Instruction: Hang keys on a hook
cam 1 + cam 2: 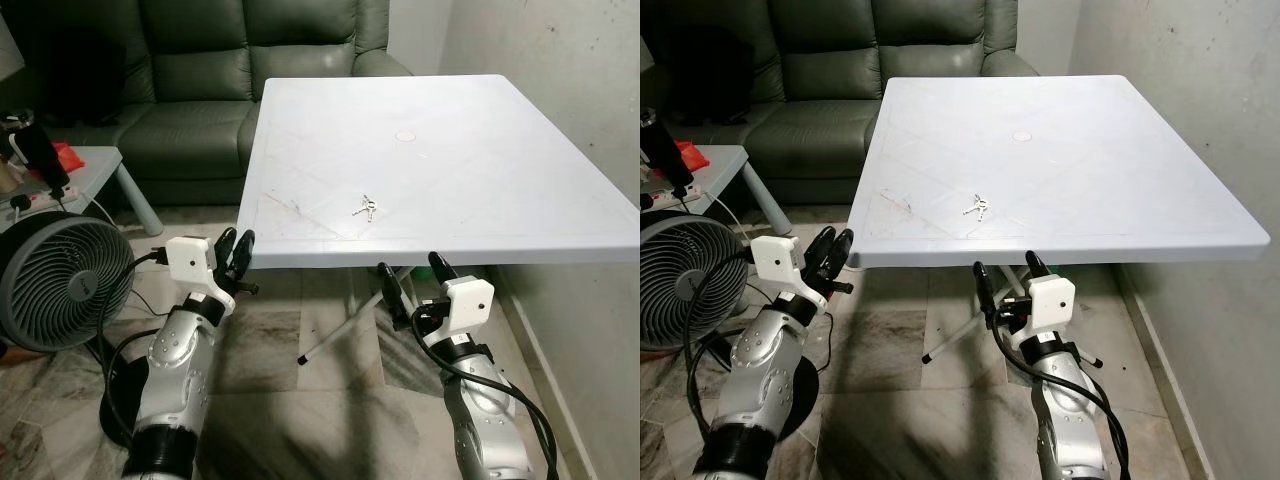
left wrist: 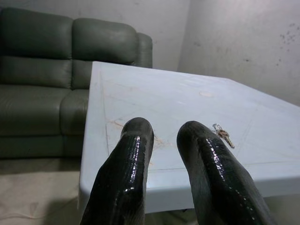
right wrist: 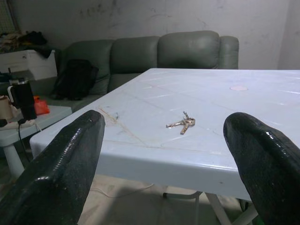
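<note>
Left eye view: a small bunch of silver metal keys (image 1: 365, 208) lies on the white plastic surface (image 1: 480, 140), near its front edge. The left hand (image 1: 237, 252) hangs at the front-left corner, the right hand (image 1: 412, 280) below the front edge (neither touches the keys).

Left wrist view: fingers (image 2: 124, 173) narrowly parted.

Right wrist view: fingers (image 3: 65, 164) spread wide, keys between them, well beyond.

bench (image 1: 480, 150): white (faint brown scuffs) | keys (image 1: 366, 208): silver | sofa (image 1: 220, 70): dark green | fan (image 1: 62, 280): black | floor (image 1: 290, 400): marbled beige
</note>
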{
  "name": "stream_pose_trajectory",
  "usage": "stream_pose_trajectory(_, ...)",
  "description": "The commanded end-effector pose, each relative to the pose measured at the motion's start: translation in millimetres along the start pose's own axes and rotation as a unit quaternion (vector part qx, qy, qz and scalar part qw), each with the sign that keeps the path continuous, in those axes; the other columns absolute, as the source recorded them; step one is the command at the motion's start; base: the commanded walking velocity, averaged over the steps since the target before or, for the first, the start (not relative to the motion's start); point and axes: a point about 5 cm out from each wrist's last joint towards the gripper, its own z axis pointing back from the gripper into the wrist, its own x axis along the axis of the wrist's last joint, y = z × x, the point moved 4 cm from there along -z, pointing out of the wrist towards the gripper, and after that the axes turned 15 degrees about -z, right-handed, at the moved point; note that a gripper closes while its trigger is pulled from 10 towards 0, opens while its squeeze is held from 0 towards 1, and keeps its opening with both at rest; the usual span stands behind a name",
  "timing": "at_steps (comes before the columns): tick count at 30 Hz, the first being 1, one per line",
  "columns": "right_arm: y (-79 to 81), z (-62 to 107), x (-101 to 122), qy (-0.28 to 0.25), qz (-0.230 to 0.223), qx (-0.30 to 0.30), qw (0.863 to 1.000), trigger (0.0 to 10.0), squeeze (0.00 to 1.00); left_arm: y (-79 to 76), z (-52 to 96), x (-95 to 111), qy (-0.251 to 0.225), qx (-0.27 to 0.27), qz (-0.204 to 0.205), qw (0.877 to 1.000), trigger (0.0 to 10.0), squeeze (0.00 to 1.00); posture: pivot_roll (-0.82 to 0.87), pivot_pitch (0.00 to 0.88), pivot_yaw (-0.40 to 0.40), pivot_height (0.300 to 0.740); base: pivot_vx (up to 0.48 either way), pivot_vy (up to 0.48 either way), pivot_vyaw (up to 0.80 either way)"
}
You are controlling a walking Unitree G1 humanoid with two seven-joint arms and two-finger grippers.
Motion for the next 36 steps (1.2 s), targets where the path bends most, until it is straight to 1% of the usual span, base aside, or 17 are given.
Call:
stream_pose_trajectory(1, 3.5, -0.7, 1, 0.005, 0.006, 0.009, 1.000, 10.0, 0.00, 1.3, 0.5, 3, 0.000, 0.004, -0.005, 1.000, 10.0, 0.00, -0.12, 0.000, 0.041, 0.740, 0.000, 0.000, 0.00)
stream_pose_trajectory(3, 4.0, 0.2, 2, 0.010, 0.012, 0.015, 1.000, 10.0, 0.00, 3.0, 1.8, 2, 0.005, 0.014, -0.005, 1.000, 10.0, 0.00, -0.12, 0.000, 0.036, 0.740, 0.000, 0.000, 0.00)
stream_pose_trajectory(6, 0.2, 1.9, 5, 0.016, 0.023, 0.012, 1.000, 10.0, 0.00, 8.5, 3.8, 1, 0.018, 0.038, -0.009, 0.999, 10.0, 0.00, -0.12, 0.000, 0.030, 0.740, 0.000, 0.000, 0.00)
stream_pose_trajectory(11, -6.8, 3.8, 9, 0.024, 0.031, 0.006, 0.999, 10.0, 0.00, 13.6, 8.8, -6, 0.043, 0.053, -0.009, 0.998, 10.0, 0.00, -0.12, 0.000, 0.022, 0.740, 0.000, 0.000, 0.00)
stream_pose_trajectory(14, -9.8, 4.3, 10, 0.027, 0.036, 0.004, 0.999, 10.0, 0.00, 13.6, 10.7, -11, 0.058, 0.052, -0.008, 0.997, 10.0, 0.00, -0.11, 0.000, 0.017, 0.740, 0.000, 0.000, 0.00)
stream_pose_trajectory(16, -13.0, 4.6, 11, 0.030, 0.039, 0.000, 0.999, 10.0, 0.00, 13.3, 11.2, -12, 0.059, 0.052, -0.005, 0.997, 10.0, 0.00, -0.11, 0.000, 0.015, 0.740, 0.000, 0.000, 0.00)
stream_pose_trajectory(23, -14.8, 3.9, 13, 0.032, 0.045, 0.002, 0.998, 10.0, 0.00, 9.7, 10.7, -13, 0.062, 0.041, -0.012, 0.997, 10.0, 0.00, -0.12, 0.000, 0.015, 0.740, 0.000, 0.000, 0.00)
stream_pose_trajectory(36, -17.6, 4.0, 16, 0.035, 0.053, 0.003, 0.998, 10.0, 0.00, 4.1, 6.5, -12, 0.065, 0.030, -0.010, 0.997, 10.0, 0.00, -0.12, 0.000, 0.018, 0.740, 0.323, 0.000, 0.00)
